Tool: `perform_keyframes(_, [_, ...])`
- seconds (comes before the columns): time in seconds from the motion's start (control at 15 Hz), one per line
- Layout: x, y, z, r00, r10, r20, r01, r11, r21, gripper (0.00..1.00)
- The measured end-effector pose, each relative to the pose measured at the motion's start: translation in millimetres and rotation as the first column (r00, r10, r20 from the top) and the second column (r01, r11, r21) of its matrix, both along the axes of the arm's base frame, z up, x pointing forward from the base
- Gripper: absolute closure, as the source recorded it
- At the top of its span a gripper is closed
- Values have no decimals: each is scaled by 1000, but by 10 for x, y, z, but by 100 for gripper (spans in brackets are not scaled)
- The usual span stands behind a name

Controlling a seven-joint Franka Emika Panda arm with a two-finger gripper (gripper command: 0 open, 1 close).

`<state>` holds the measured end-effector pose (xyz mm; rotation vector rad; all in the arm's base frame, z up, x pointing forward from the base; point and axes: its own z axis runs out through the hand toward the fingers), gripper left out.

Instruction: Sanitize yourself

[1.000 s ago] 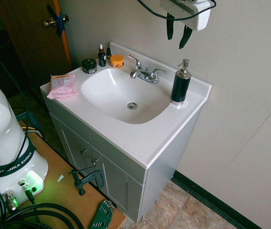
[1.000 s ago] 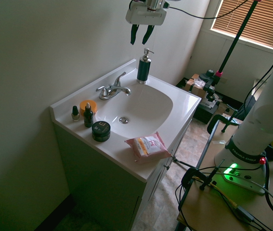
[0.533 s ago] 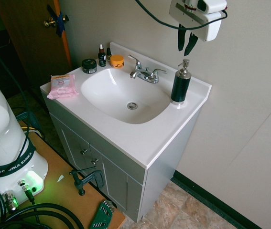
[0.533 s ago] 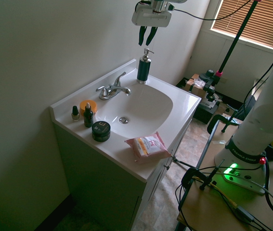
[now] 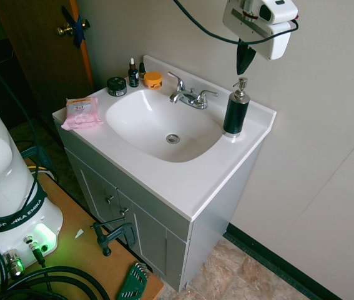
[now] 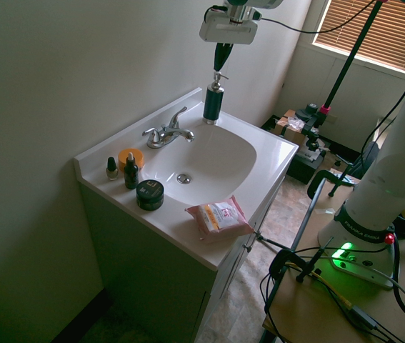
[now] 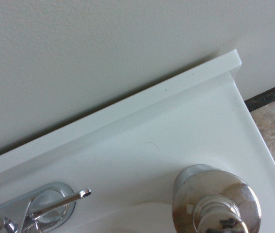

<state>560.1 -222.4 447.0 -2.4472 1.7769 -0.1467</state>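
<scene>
My white gripper head hangs high over the back corner of the vanity, with a black cable trailing from it. The gripper points straight down, its two dark fingers pressed together with nothing between them. Directly beneath, a short gap below the fingertips, stands a dark soap dispenser with a chrome pump. The wrist view looks down on that chrome pump top. My white arm base stands beside the vanity.
A chrome faucet sits behind the white sink basin. A pink wipes pack, a black jar, an orange jar and a small dropper bottle line the counter. The wall is close behind the gripper.
The fingers have gone from wide apart to pressed together. The gripper head has shifted sideways until it hangs right above the dispenser's pump.
</scene>
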Motion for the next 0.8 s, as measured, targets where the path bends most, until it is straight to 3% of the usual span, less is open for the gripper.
perform_keyframes(0.8, [-10, -156, -223, 1000, -15, -17, 15, 1000, 13, 100])
